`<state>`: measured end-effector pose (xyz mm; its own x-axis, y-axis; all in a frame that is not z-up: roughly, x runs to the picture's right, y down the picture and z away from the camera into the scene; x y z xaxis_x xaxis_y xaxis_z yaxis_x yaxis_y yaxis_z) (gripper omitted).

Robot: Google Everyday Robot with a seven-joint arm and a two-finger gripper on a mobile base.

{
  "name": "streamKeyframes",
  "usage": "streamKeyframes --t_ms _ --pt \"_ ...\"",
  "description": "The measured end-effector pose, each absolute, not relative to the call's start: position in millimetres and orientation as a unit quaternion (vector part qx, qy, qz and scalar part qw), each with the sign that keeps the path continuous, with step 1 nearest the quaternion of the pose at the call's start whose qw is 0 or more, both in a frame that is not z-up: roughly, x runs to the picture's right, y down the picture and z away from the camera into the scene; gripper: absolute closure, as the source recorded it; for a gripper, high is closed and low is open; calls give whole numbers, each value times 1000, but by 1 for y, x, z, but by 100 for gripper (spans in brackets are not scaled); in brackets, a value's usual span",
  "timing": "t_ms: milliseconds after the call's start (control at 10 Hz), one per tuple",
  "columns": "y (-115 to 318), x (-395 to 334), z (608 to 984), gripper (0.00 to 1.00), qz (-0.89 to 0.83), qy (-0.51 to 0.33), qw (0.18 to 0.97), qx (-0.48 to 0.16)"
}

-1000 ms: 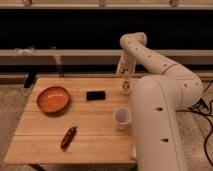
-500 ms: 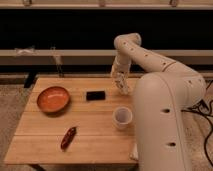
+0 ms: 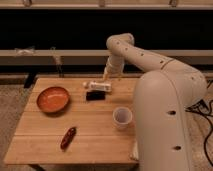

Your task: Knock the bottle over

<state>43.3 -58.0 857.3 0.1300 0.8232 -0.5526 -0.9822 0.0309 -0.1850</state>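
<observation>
Arm (image 3: 150,95): the bulky white arm fills the right half of the view, rising from the 5 o'clock corner and bending over the table's far edge, with its wrist pointing down at about 12 o'clock of the tabletop.
Table (image 3: 95,137): a light wooden slatted top on a pale floor, with a dark wall and a horizontal rail behind it.
Bowl (image 3: 52,99): orange-red and round, at about 9 o'clock on the table, well apart from everything else.
Cup (image 3: 122,117): white and wide, upright with its mouth up, at about 3 o'clock of the table's centre, close to the arm's body.
Black object (image 3: 95,95): flat and rectangular, lying near the table's centre towards 12 o'clock, just beside the bottle on the near side.
Bottle (image 3: 98,86): whitish and slim, lying on its side along the far part of the table at about 12 o'clock, its long axis running left to right, with the narrow end pointing to 9 o'clock.
Red item (image 3: 68,137): small, elongated and dark red, lying tilted at about 7 o'clock near the front edge.
Gripper (image 3: 107,76): just above the bottle's right end at the far edge; its fingers are apart.
</observation>
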Motion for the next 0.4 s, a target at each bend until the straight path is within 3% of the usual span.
streamKeyframes --t_ms 400 --pt "-57 43 852 35 641 147 702 -274"
